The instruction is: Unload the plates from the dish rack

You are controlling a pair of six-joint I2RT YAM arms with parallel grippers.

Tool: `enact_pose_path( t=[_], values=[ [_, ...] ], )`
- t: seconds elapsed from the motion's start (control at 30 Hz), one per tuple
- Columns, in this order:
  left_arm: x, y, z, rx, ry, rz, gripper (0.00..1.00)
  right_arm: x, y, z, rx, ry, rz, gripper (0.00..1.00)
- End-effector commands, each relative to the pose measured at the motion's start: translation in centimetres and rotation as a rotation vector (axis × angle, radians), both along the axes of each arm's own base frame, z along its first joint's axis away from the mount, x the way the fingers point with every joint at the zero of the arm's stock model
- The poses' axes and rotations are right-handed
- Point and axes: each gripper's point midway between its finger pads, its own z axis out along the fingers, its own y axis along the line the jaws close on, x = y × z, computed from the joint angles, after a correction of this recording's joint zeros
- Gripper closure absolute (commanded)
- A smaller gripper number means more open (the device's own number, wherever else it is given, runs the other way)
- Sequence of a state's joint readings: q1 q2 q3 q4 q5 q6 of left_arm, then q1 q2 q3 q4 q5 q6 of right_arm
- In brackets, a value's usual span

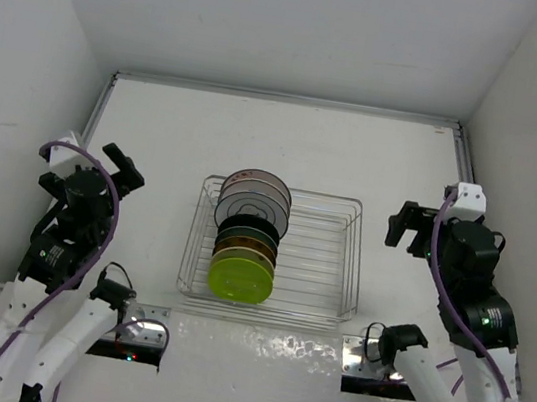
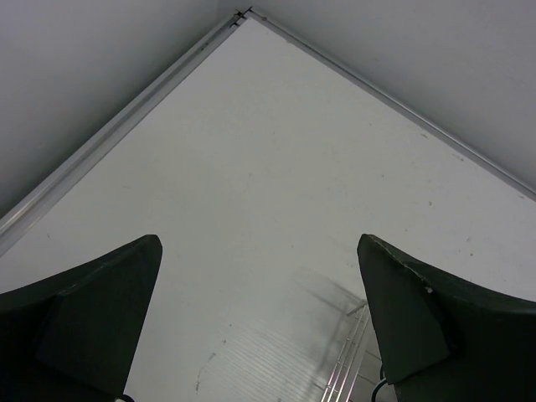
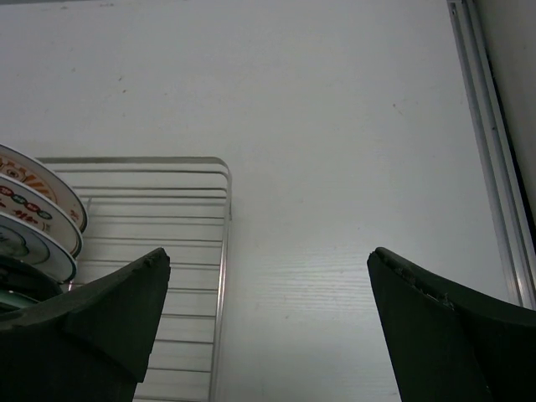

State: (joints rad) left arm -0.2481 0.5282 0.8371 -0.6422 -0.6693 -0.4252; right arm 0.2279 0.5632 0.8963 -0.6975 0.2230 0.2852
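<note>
Near the middle of the white table (image 1: 159,124), seen from overhead, sits the dish rack (image 1: 334,271), a silver wire basket. The plates (image 1: 248,233) stand on edge in a tight row along its 9 o'clock half — the lime green plate (image 1: 239,280) at the 6 o'clock end, darker ones behind it, and a white plate with grey rings (image 1: 257,199) at the 12 o'clock end. The left gripper (image 1: 124,167) hangs off the rack's 9 o'clock side, well apart from it. The right gripper (image 1: 406,227) hangs off the 3 o'clock side, near the rim but clear of it. Neither holds anything — in each wrist view the dark fingers (image 2: 92,318) stand wide apart with bare table between them. The left wrist view catches only a corner of the rack's wire at 5 o'clock in the frame. The right wrist view shows a rack corner toward 8 o'clock and, at 9 o'clock, the rims of a few patterned plates.
</note>
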Motion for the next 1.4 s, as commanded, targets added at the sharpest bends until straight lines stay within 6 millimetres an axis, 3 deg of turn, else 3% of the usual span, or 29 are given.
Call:
enact_pose_path(
  t=[0.0, 0.13, 0.23, 0.3, 0.33, 0.4, 0.43, 0.47, 0.5, 0.53, 0.6, 0.7, 0.73, 0.8, 0.93, 1.13, 1.37],
  values=[
    [-0.2, 0.3, 0.4, -0.007, -0.019, 0.021, 0.0, 0.4, 1.1, 1.6, 0.005, -0.049, 0.062, 0.01],
    [-0.2, 0.3, 0.4, -0.006, -0.017, 0.024, 0.0, 1.3, 4.1, 1.6, 0.055, -0.05, 0.212, 0.01],
    [-0.2, 0.4, 0.4, -0.007, -0.02, 0.027, 0.0, 1.9, 7.7, 1.4, 0.12, 0.007, 0.39, 0.01],
    [-0.1, 0.4, 0.5, -0.006, -0.02, 0.027, 0.0, 1.8, 10.4, 2.5, 0.169, 0.007, 0.533, 0.01],
    [-0.1, 0.4, 0.3, -0.003, -0.014, 0.03, 0.0, 2.4, 11.3, 1.5, 0.168, 0.071, 0.559, 0.01],
    [0.1, 0.4, 0.2, -0.002, -0.008, 0.03, 0.0, 2.3, 13.9, 2.6, 0.075, 0.059, 0.65, 0.01],
    [0.1, 0.4, 0.1, -0.001, -0.003, 0.03, 0.0, 2.6, 14.7, 0.5, 0.003, 0.153, 0.66, 0.01],
    [0.2, 0.6, 0.1, 0.0, 0.0, 0.036, 0.0, 2.0, 16.7, 1.4, -0.135, 0.124, 0.714, 0.01],
    [0.2, 0.6, 0.0, 0.001, 0.004, 0.035, 0.0, 1.2, 17.7, 0.4, -0.229, 0.165, 0.754, 0.01],
    [0.2, 0.6, 0.0, 0.002, 0.005, 0.038, 0.0, -0.3, 20.8, -0.3, -0.318, 0.181, 0.854, 0.01],
    [0.1, 0.7, -0.1, 0.001, 0.004, 0.04, 0.0, -1.1, 22.1, -1.3, -0.447, 0.167, 0.926, 0.01],
    [0.1, 0.7, 0.0, -0.001, 0.0, 0.04, 0.0, -3.4, 26.0, -2.5, -0.445, 0.093, 1.111, 0.24],
    [0.2, 0.6, -0.1, -0.001, 0.001, 0.034, 0.0, -4.0, 26.3, -3.5, -0.452, 0.101, 1.144, 0.35],
    [0.3, 0.5, -0.1, 0.001, 0.003, 0.027, 0.0, -5.0, 27.4, -4.5, -0.484, 0.103, 1.202, 0.36],
    [0.5, 0.3, -0.2, 0.001, 0.01, 0.016, 0.0, -6.3, 28.8, -6.7, -0.513, 0.136, 1.305, 0.48],
    [0.6, 0.1, -0.3, 0.001, 0.013, 0.003, 0.0, -6.8, 29.7, -8.8, -0.53, 0.149, 1.381, 0.5],
    [0.7, -0.2, -0.3, 0.001, 0.011, -0.013, 0.0, -8.7, 31.2, -10.4, -0.456, 0.136, 1.513, 0.49]
  ],
)
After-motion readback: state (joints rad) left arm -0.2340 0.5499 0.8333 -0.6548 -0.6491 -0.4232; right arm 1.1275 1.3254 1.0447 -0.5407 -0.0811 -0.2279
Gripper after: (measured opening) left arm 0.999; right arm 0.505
